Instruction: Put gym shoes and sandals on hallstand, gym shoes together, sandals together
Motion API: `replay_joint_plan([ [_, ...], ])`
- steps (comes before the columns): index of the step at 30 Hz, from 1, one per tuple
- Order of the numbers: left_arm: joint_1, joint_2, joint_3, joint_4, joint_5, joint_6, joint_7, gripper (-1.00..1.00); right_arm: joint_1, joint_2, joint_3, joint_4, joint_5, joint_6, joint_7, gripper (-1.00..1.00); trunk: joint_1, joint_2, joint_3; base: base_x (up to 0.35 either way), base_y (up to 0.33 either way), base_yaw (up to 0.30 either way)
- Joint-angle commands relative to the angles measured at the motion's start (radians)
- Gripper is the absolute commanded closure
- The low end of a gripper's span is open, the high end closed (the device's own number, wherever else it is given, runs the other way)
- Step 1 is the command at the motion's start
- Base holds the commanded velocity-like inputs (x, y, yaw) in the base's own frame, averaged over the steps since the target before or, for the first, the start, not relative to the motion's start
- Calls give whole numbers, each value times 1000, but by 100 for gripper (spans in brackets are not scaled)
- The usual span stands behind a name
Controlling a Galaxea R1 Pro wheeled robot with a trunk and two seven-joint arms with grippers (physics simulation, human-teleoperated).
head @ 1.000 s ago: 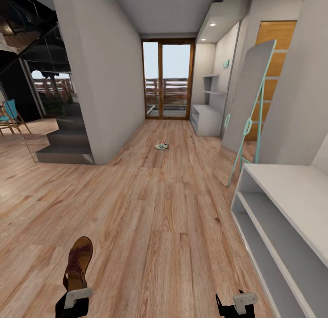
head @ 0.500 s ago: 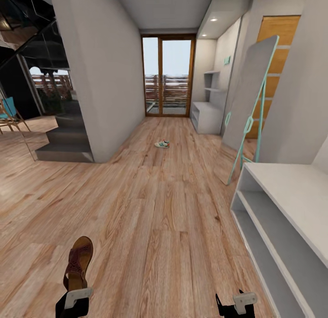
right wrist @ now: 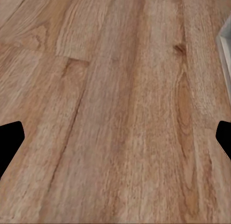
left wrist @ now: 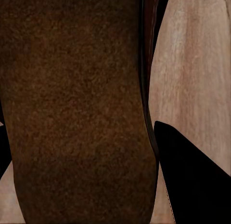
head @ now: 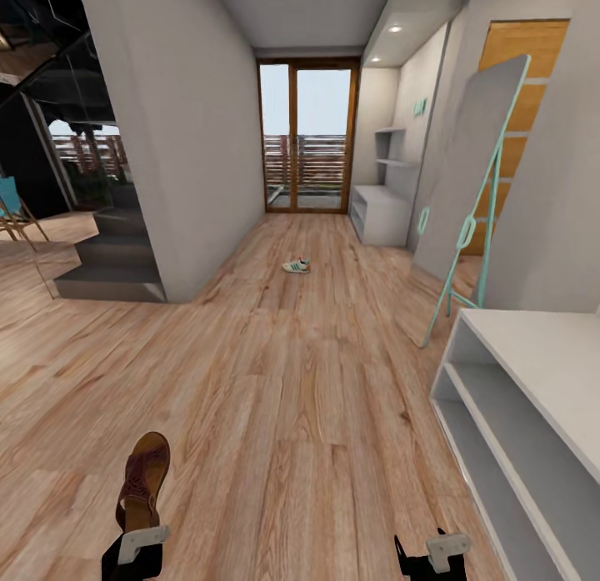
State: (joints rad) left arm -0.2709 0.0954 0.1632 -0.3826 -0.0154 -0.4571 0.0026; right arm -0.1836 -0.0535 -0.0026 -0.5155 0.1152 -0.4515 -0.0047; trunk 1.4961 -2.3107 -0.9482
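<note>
Wood-grain plank corridor floor (head: 317,414) runs toward glazed doors. Left hand (head: 133,548) is clenched on a reddish-brown leather sandal (head: 143,479), long axis pointing up the corridor, toe forward. Right hand (right wrist: 115,137) is released, fingers spread. One white, green-striped gym shoe (head: 297,266) lies crosswise far ahead.

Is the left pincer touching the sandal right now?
Touching. The left wrist view shows the sandal pressed against the dark finger with no gap; the head view shows it standing up from the left pincer.
</note>
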Motion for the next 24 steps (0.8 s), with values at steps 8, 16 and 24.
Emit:
replay_joint_plan([
  [8, -1, 0, 3, 1, -3, -2, 1, 100, 0, 0, 0, 4, 7, -3, 0, -100, 0, 0, -1, 337, 0, 0],
  [16, -1, 1, 3, 1, -4, -2, 1, 100, 0, 0, 0, 6, 8, -3, 0, -100, 0, 0, -1, 338, 0, 0],
  [24, -1, 1, 3, 2, -4, -2, 1, 100, 0, 0, 0, 5, 7, -3, 0, -100, 0, 0, -1, 338, 0, 0],
])
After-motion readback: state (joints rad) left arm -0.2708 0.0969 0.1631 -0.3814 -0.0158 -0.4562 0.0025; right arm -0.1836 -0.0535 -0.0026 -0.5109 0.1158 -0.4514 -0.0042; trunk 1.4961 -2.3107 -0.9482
